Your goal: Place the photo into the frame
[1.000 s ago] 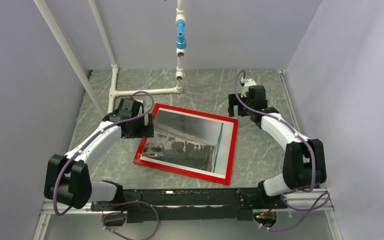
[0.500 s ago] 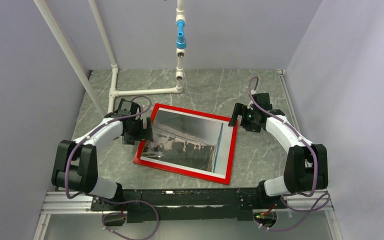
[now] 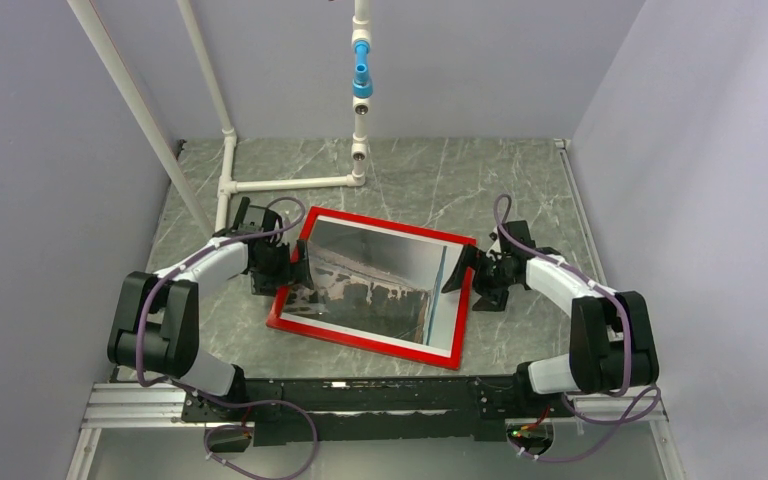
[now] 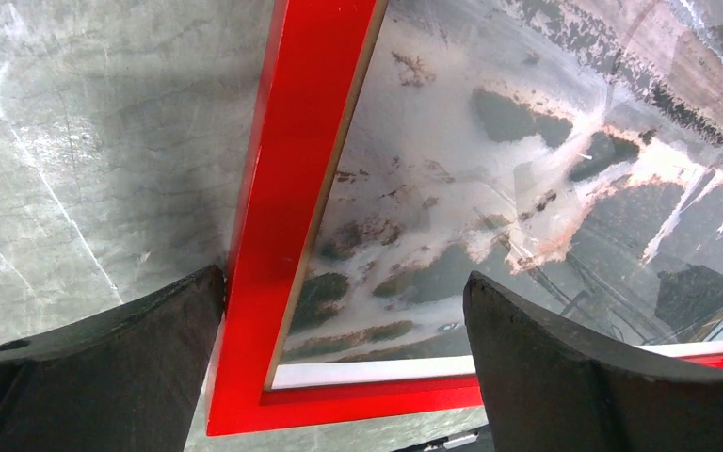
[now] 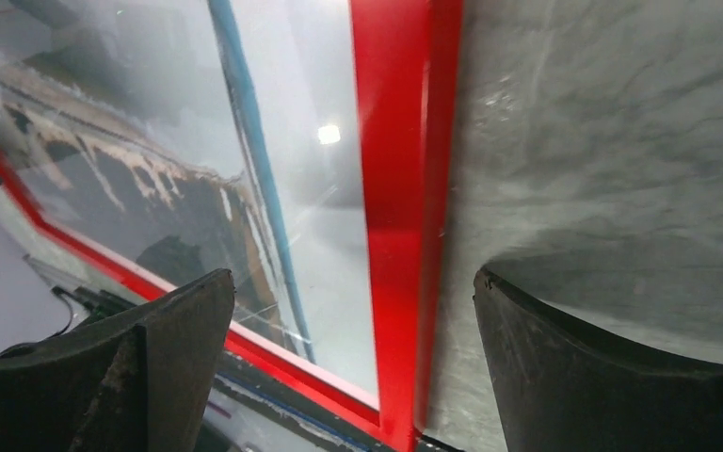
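Note:
The frame lies red face up on the marble table, turned slightly. The photo sits inside it, dark printed picture up, under a glossy reflecting surface. My left gripper is low at the frame's left border and stands open. In the left wrist view the red border passes between its fingers, with the photo beyond. My right gripper is open at the right border. In the right wrist view the frame runs between its fingers, beside the photo. Neither holds anything.
A white pipe rig with a blue fitting stands at the back of the table. A slanted white pole crosses the left side. Grey walls close in on three sides, and a metal rail runs along the near edge.
Both arms have come down and in toward the frame. The right gripper moved from the back right to the frame's right border, the left settled at the left border. The frame has not moved.

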You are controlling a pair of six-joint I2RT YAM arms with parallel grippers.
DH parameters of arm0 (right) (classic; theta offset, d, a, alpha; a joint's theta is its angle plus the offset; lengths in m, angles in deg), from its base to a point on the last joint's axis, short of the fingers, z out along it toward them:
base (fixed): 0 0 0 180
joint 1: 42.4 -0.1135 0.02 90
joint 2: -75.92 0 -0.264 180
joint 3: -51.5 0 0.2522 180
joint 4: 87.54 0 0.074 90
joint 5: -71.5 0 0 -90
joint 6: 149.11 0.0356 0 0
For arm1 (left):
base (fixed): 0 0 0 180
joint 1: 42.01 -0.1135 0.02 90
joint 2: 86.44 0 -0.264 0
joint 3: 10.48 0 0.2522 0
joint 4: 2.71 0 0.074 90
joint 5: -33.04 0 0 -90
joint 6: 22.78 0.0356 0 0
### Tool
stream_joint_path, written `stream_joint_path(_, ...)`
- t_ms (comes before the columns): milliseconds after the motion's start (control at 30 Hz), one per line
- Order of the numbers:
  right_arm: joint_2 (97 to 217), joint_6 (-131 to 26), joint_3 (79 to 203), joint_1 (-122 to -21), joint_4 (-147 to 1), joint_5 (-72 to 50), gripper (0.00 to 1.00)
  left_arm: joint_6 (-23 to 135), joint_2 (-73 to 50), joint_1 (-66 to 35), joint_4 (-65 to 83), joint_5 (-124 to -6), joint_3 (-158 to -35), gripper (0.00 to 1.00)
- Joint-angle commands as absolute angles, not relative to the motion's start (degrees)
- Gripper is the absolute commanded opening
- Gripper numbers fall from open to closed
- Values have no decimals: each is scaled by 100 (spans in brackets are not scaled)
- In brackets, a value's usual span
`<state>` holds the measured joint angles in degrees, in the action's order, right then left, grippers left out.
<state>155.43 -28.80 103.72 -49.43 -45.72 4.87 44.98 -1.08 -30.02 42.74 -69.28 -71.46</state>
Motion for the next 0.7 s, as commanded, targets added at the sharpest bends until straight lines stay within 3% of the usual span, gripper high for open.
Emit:
stream_joint_path(0,15607,-2496,10183,-5075,-4855,962,100,4399,-22,-3016,4058,-7327,-7082,98)
stream_joint_path(667,16900,-3143,12065,-4854,-4426,516,100,3857,-400,-2507,3572,-8012,-6430,94)
